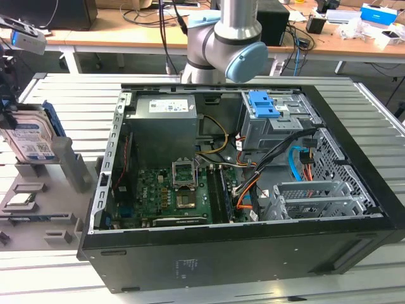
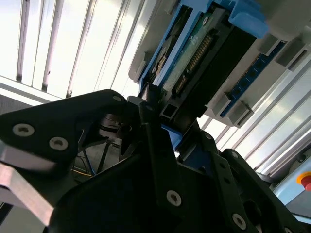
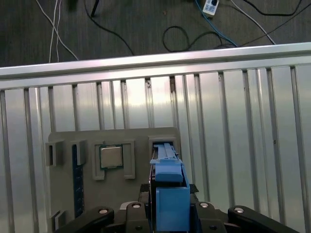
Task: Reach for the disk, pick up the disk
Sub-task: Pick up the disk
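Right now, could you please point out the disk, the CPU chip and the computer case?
disk (image 1: 30,140), exterior view, its white-and-blue label.
CPU chip (image 3: 111,156), first wrist view, its metal lid.
computer case (image 1: 221,259), exterior view, its black side wall.

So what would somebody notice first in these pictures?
Probably the big black computer case lying open in the middle of the exterior view, with its green board and tangled wires showing. At that view's left, the silver disk stands upright in a grey holder. In the first wrist view, the gripper is right at the disk's blue bracket.
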